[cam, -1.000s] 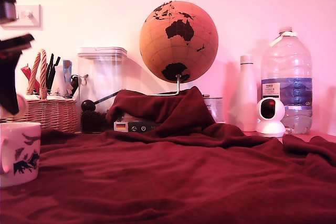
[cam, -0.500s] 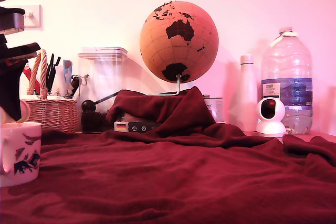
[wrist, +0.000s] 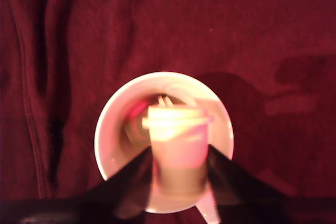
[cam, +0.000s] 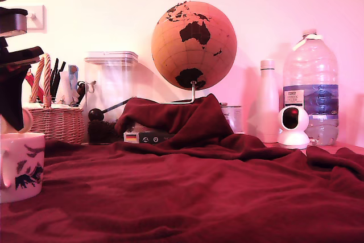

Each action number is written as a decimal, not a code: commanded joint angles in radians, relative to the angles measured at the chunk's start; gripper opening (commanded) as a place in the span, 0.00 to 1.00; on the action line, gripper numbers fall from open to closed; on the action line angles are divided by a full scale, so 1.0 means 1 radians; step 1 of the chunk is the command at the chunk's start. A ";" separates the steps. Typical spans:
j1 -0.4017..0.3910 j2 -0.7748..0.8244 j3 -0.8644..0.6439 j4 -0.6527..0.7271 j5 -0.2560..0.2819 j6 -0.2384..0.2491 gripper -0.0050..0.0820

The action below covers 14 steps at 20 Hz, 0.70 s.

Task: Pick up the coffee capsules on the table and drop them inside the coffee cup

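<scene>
The gripper [wrist: 177,179] holds one coffee capsule [wrist: 177,140] tight between its two dark jaws. The jaws press on the sides of the capsule's narrow end. Its wide flat rim sticks out past the fingertips and points down toward the coffee cup [wrist: 107,129].

In the wrist view, the round white mouth of the cup fills the middle of the frame, and the capsule sits inside that circle, a little below its middle. So the capsule hangs right over the opening, not over the red cloth of the table [wrist: 252,35]. Its long axis points straight into the cup. Something pale lies deeper in the cup, behind the capsule, but it is too blurry to name.

In the exterior view, the cup [cam: 20,166] stands at the lower left edge of the frame. The black gripper [cam: 10,92] is just above it, with a pale bit of the capsule [cam: 17,122] showing close over the rim. It does not seem to touch the rim.

I think the next move is just to let go. The capsule should then fall straight in. No other capsules show on the cloth.
</scene>
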 commanded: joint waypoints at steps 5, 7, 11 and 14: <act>0.002 0.014 0.007 0.008 0.000 0.005 0.80; 0.002 0.013 0.007 0.008 0.001 0.005 0.79; 0.002 -0.009 0.009 0.010 0.010 0.005 0.79; 0.002 -0.041 0.009 0.010 0.019 0.005 0.63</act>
